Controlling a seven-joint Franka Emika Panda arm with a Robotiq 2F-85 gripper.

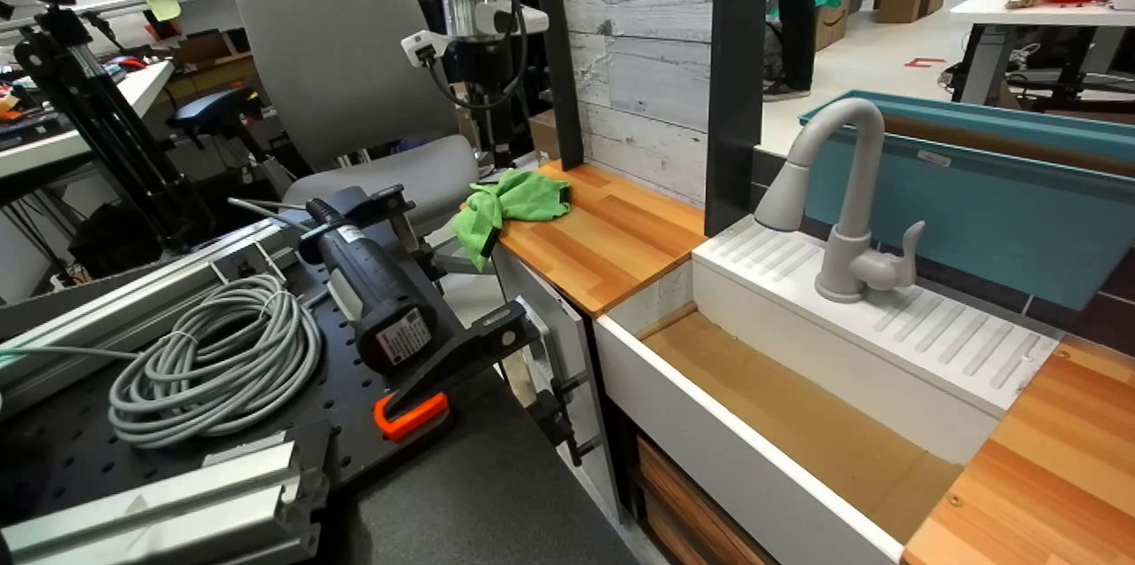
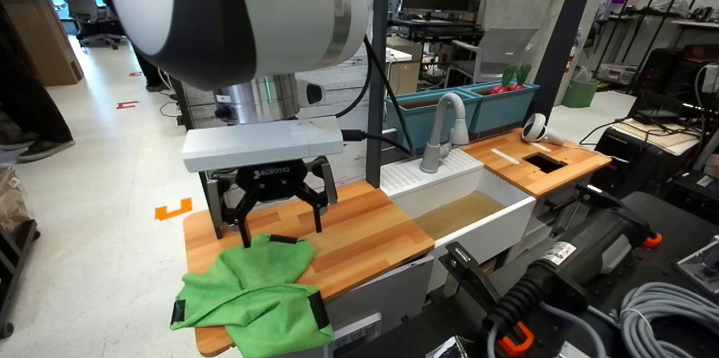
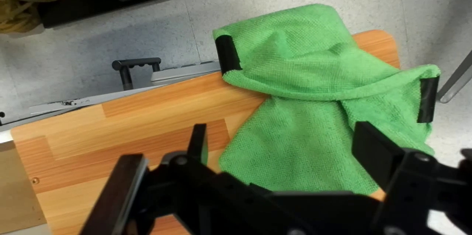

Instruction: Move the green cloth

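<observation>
The green cloth lies crumpled and folded over the left end of the wooden counter in an exterior view [image 2: 253, 285]. It has black patches along its edges. It also shows in an exterior view [image 1: 519, 200], with part hanging over the counter edge. My gripper [image 2: 282, 239] is open and empty, pointing down above the counter by the cloth's rear part. In the wrist view the gripper [image 3: 282, 131] has its fingers wide apart, with part of the cloth [image 3: 306, 69] beneath and between them. I cannot tell whether a fingertip touches the cloth.
The wooden counter [image 2: 359, 229] borders a white sink [image 2: 483, 229] with a grey faucet [image 2: 431, 150]. A dark upright post [image 2: 377, 94] and a plank wall panel [image 1: 634, 59] stand behind. A black tool [image 1: 372, 299] and coiled cable [image 1: 222, 361] lie on the nearby bench.
</observation>
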